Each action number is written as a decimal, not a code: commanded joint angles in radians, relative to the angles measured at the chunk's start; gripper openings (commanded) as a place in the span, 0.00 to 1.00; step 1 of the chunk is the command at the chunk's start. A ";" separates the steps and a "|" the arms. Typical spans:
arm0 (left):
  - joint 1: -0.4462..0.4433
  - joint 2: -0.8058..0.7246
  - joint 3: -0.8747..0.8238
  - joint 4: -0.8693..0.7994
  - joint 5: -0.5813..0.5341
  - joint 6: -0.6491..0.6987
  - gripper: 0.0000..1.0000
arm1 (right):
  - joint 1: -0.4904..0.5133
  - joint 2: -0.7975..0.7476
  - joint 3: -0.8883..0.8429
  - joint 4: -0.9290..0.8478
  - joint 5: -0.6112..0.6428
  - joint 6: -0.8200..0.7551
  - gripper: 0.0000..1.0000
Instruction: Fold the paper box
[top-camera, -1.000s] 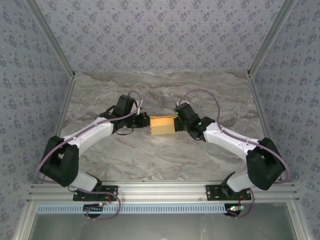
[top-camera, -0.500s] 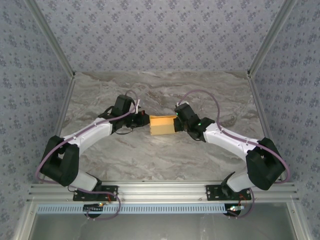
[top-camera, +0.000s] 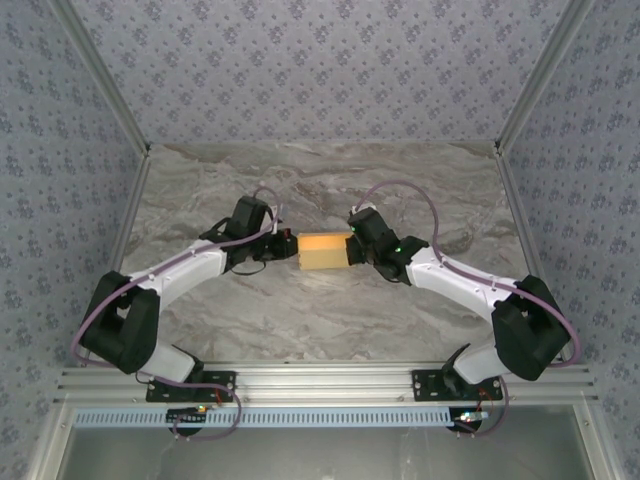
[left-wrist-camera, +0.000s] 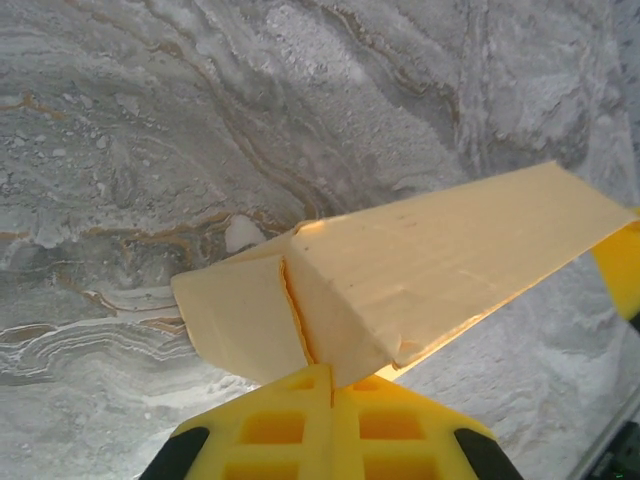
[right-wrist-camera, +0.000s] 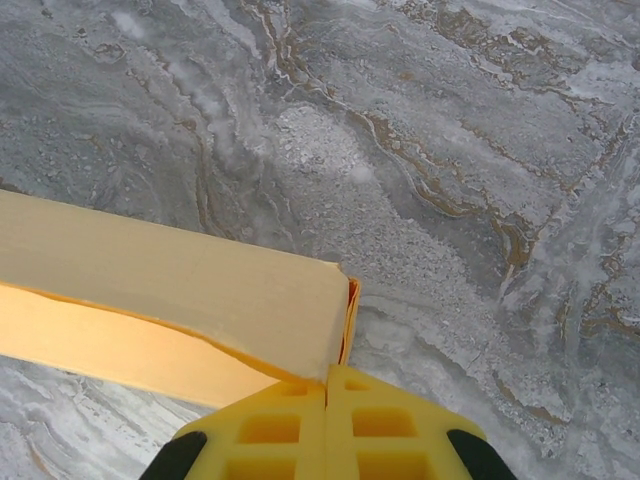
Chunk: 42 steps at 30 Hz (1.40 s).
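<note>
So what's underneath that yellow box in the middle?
The grey marbled table shows all around the paper box. The patch directly beneath is covered by the box itself, so whatever lies there cannot be made out.

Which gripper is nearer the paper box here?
Neither clearly; both look in contact. The left gripper, shut, is against the left end of the paper box; the right gripper, shut, is against its right end.
</note>
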 joint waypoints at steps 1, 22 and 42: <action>-0.010 -0.010 -0.053 -0.026 -0.060 0.041 0.00 | 0.002 -0.016 -0.024 -0.029 0.018 0.017 0.03; 0.015 -0.194 -0.050 0.044 -0.004 0.014 0.62 | 0.025 -0.027 -0.035 -0.017 0.046 -0.006 0.03; 0.012 0.040 -0.036 0.147 0.048 -0.053 0.59 | 0.028 -0.031 -0.040 -0.015 0.062 -0.010 0.04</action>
